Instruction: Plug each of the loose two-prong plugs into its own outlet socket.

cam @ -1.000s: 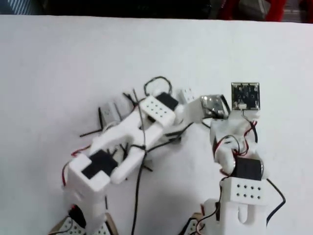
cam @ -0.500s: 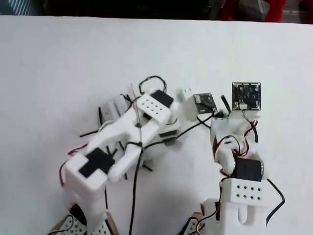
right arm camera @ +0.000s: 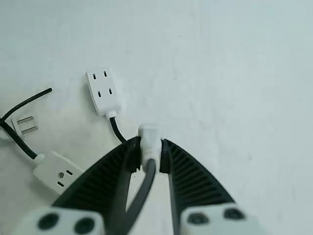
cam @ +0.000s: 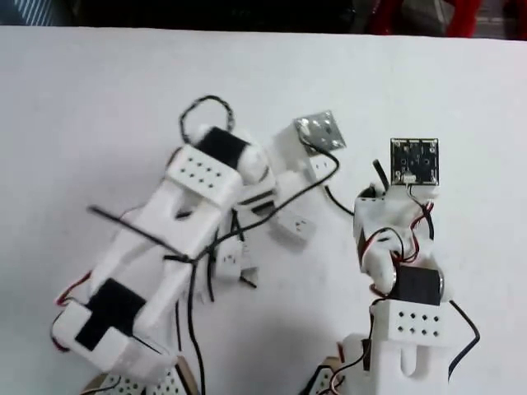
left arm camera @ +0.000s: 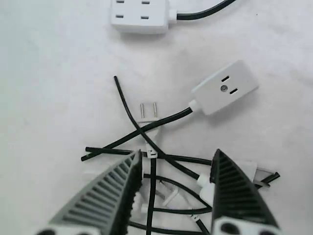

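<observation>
Where the white table (cam: 99, 90) ends along the top edge of the high view, a dark strip of room (cam: 247, 12) runs behind it. The left arm (cam: 156, 247) stretches from the lower left of that frame toward the middle, and the right arm (cam: 408, 317) stands at the lower right. Between them, near the centre, white socket blocks lie among black cords (left arm camera: 152, 181).

The left gripper (left arm camera: 176, 159) stands wide apart with nothing between its fingers, hovering over the crossed cords. Just beyond its tips lies a loose two-prong plug (left arm camera: 148, 117). Its long axis runs in line with the gripper, and its prongs point away toward a double socket block (left arm camera: 139, 14). A single socket (left arm camera: 225, 89) lies face up near the plug, apart from it.

The right gripper (right arm camera: 149, 149) is clamped on a white plug (right arm camera: 148, 134) (its prongs cannot be made out). The plug's end pokes past the fingertips toward bare table, and its cord trails back between the fingers. The double socket block (right arm camera: 102, 92) lies near, off to one side, not touching it.
</observation>
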